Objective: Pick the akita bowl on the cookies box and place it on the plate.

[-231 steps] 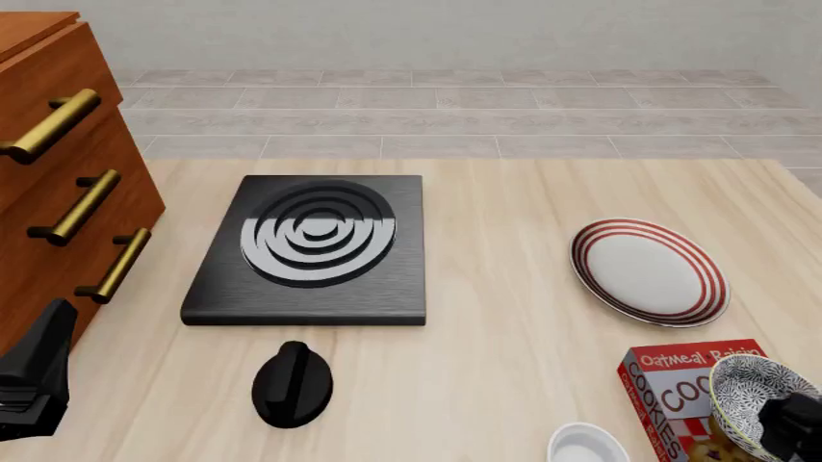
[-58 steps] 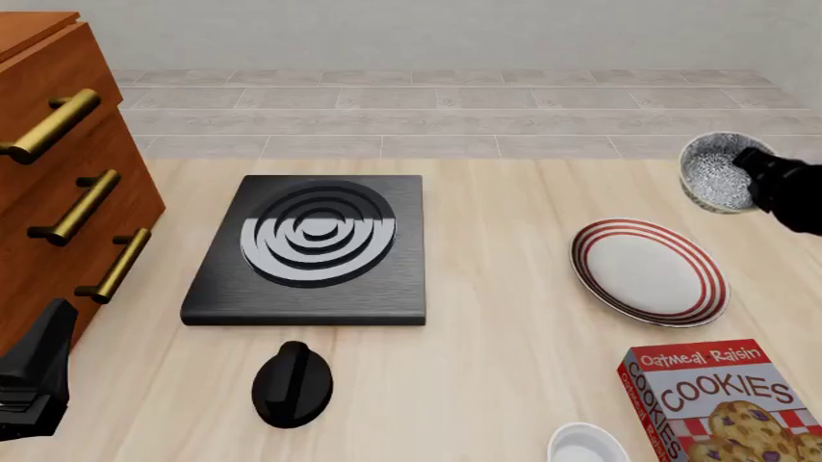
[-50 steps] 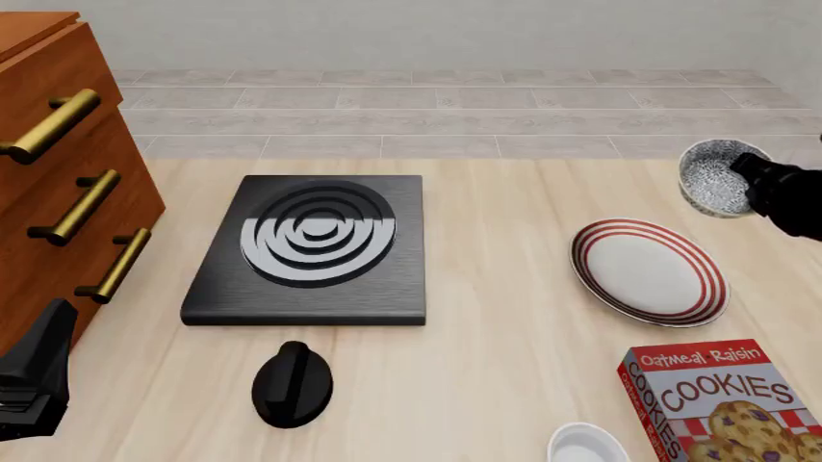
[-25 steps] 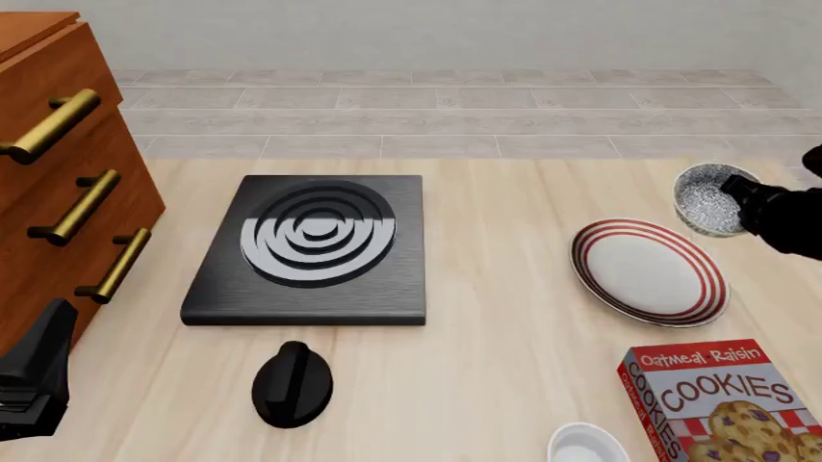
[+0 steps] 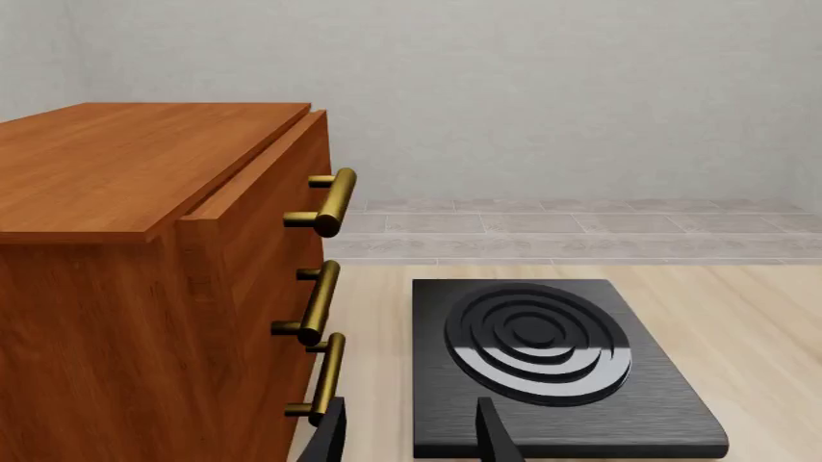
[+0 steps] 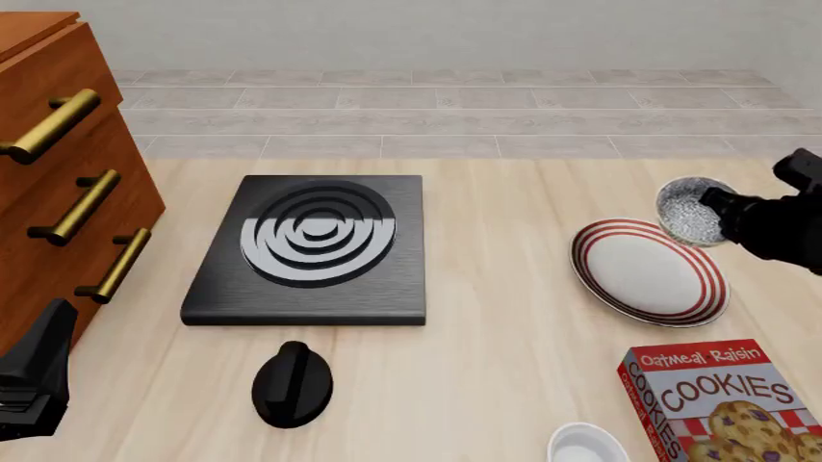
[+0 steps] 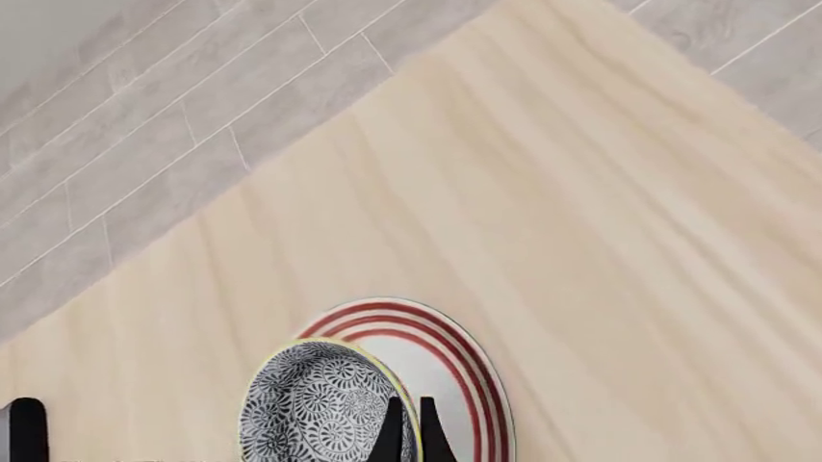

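The speckled akita bowl [image 6: 691,211] hangs tilted in the air over the far right rim of the red-ringed plate [image 6: 642,272], held by its rim in my shut right gripper [image 6: 722,209]. In the right wrist view the akita bowl [image 7: 319,404] overlaps the plate [image 7: 452,375], with the fingertips [image 7: 406,433] pinched on its edge. The cookies box [image 6: 719,399] lies at the near right with nothing on it. My left gripper [image 6: 33,375] rests at the near left, its fingers [image 5: 488,433] apart and nothing between them.
A black stove plate [image 6: 312,247] lies at centre left with its black knob [image 6: 292,383] nearer me. A wooden drawer cabinet [image 6: 58,173] with brass handles stands at the left. A plain white bowl [image 6: 587,446] sits at the near edge beside the cookies box.
The right gripper has carried the akita bowl from the cookies box up and away, then leftward and lower, until it hangs over the plate's far right rim. The left arm has stayed still.
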### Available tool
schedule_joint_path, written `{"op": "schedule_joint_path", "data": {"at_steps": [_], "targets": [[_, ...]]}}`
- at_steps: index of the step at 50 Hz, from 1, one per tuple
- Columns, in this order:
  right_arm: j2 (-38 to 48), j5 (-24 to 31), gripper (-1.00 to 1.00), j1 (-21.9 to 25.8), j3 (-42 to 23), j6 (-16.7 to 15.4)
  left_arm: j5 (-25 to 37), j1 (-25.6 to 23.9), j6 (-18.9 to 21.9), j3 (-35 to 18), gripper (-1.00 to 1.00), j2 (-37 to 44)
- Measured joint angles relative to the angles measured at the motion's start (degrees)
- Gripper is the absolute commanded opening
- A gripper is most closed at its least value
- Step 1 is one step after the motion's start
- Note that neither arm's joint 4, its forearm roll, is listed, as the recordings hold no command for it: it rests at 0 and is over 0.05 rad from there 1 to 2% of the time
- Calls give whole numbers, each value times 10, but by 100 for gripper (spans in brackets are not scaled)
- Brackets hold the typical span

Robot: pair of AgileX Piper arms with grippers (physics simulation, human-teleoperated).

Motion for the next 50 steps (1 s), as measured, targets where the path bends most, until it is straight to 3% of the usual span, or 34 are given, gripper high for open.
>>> {"op": "schedule_joint_path", "data": {"at_steps": [50], "targets": [[60, -30, -100, 11, 3, -23, 0, 0, 0, 0, 100, 0]]}}
